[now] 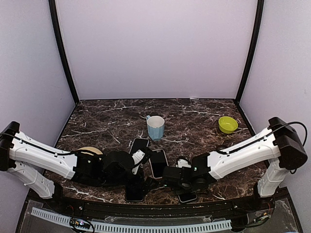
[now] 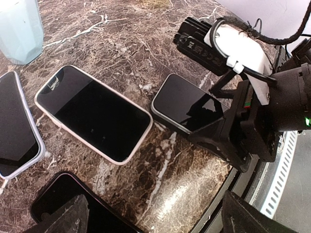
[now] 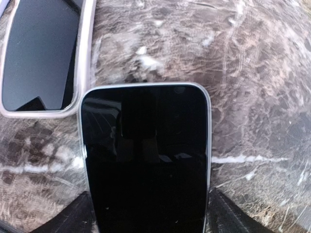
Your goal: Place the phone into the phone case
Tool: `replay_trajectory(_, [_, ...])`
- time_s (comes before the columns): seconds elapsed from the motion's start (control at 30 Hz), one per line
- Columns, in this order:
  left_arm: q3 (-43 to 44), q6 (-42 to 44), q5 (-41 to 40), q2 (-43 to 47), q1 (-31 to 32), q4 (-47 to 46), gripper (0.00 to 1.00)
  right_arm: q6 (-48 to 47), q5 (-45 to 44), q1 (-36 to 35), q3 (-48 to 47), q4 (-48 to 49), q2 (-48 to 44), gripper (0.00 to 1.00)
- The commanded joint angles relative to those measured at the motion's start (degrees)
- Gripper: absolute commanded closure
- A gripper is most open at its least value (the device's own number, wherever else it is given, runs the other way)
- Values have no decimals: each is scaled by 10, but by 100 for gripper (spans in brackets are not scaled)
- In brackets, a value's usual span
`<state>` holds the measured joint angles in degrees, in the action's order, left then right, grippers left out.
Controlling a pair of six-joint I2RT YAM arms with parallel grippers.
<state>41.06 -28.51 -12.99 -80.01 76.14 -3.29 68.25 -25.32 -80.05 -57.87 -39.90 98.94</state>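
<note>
If you lift now, phone (image 3: 146, 145) may slip; right claw (image 3: 146, 213) straddles it, grip unclear; left claw (image 2: 155, 216) wide.

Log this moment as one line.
left fingers: open, empty, near pink-rimmed phone | right fingers: flanking dark phone, grip unclear | dark phone: flat on table, near edge

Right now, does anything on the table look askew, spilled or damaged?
Nothing stands out. The blue cup and green bowl stand upright, nothing is spilled, and the phones lie flat with unbroken screens.
</note>
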Motion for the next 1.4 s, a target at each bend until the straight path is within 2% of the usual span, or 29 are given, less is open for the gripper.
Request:
replay_trajectory(0.0, [-3, 8, -3, 13, 3, 2, 2, -15, -25, 11, -19, -36, 6, 4])
replay_trajectory(0.03, [-4, 7, -2, 15, 3, 2, 2, -22, -26, 11, -26, -42, 0, 2])
replay_trajectory(0.23, [-7, 7, 4, 16, 3, 3, 2, -66, 13, 4, -40, -53, -43, 2])
replay_trajectory(0.3, [-7, 8, 7, 16, 3, 3, 2, -66, 25, -9, -34, -60, -58, 11])
replay_trajectory(0.4, [-10, 9, 8, 18, 3, 2, 2, -65, 41, -39, -35, -70, -70, 36])
replay_trajectory(0.47, [-11, 11, 7, 17, 3, 3, 2, -58, 47, -63, -37, -67, -68, 49])
replay_trajectory(0.63, [-9, 11, 7, 18, 3, 7, 2, -50, 74, -95, -32, -39, -31, 59])
replay_trajectory(0.83, [-12, 9, 4, 21, 3, 8, 2, -47, 67, -94, -16, -45, 17, 80])
replay_trajectory(1.03, [-14, 9, -5, 25, 3, 14, 2, -31, 88, -85, 31, -33, 45, 87])
replay_trajectory(1.23, [-11, 15, -11, 26, 3, 26, 2, -33, 131, -70, 80, 29, 30, 93])
replay_trajectory(1.37, [-11, 16, -14, 29, 3, 30, 2, -56, 116, -53, 55, -7, 14, 95])
